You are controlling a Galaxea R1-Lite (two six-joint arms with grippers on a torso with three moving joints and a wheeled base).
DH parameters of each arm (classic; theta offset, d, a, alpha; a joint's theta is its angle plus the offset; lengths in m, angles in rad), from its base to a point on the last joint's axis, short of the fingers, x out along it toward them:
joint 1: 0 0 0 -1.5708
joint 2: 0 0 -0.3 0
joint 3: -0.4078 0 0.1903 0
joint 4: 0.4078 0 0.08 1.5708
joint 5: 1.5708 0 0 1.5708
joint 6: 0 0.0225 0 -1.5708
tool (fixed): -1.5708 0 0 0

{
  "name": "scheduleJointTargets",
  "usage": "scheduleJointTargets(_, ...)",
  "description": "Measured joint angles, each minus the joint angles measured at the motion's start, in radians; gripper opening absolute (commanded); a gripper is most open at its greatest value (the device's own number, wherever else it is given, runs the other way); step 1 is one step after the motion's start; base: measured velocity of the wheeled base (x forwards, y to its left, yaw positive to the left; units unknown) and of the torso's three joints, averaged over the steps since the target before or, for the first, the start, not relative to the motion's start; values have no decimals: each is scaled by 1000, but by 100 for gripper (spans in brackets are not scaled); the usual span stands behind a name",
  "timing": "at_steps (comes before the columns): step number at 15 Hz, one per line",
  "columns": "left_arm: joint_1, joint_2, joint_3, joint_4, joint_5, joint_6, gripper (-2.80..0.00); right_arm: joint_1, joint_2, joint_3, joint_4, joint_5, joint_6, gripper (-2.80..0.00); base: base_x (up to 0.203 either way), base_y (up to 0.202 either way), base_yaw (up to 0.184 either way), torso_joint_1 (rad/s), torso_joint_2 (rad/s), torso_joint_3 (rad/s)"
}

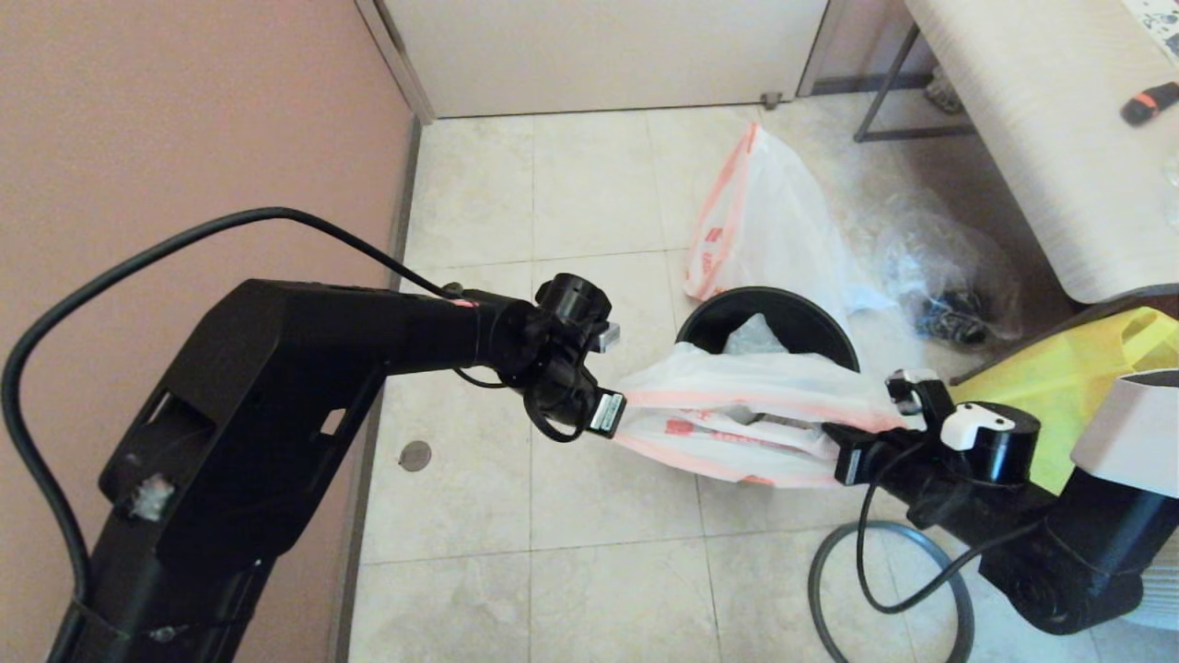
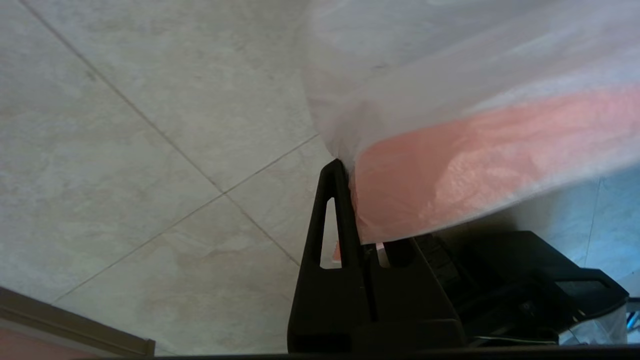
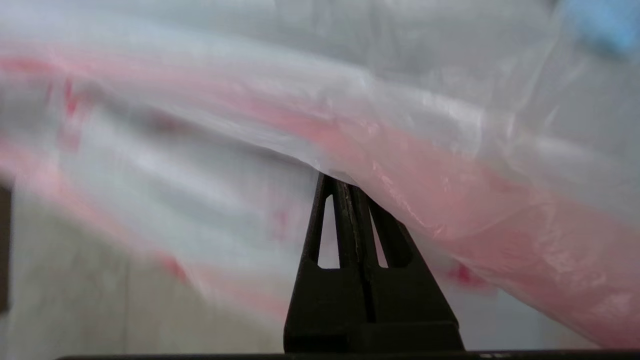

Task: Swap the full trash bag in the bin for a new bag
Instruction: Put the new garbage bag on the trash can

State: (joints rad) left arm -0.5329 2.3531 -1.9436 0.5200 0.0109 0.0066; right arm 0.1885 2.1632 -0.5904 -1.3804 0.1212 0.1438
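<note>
head view: new bag (image 1: 737, 405) stretched between left pincer (image 1: 615, 414) and right pincer (image 1: 843, 447), both clamped on it, above bin (image 1: 792, 318).

Home-type rm, beige tiled floor (image 1: 589, 184) w/ round drain cover (image 1: 415, 455); pink wall (image 1: 184, 120), white door (image 1: 599, 51), wood-grain table (image 1: 1041, 120)

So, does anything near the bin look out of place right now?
Yes. The bin's grey rim ring lies on the floor in front of the bin, not on it. The full trash bag leans on the floor behind. The left claw and right claw hold the new bag stretched above the opening.
</note>
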Motion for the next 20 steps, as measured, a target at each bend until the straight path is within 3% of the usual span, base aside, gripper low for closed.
scheduleJointTargets(5, 0, 9, 0, -7, 0, 1, -280, -3, -46, -156, 199, -24, 1, -280, 0, 0, 0, 0, 0, 0)
scheduleJointTargets(9, -1, 10, 2, -8, -1, 0, -280, -15, -87, -214, 288, -77, 65, -280, 0, 0, 0, 0, 0, 0)
scheduleJointTargets(12, -11, 14, 8, -9, 0, 0, -280, -29, -126, -274, 500, -99, 97, -280, 0, 0, 0, 0, 0, 0)
scheduleJointTargets(16, -17, 20, 10, -9, 0, 1, -280, 19, -203, -350, 820, -102, 119, -280, 0, 0, 0, 0, 0, 0)
scheduleJointTargets(20, -20, 22, 11, -12, 0, -1, -280, 37, -206, -408, 999, -110, 128, -280, 0, 0, 0, 0, 0, 0)
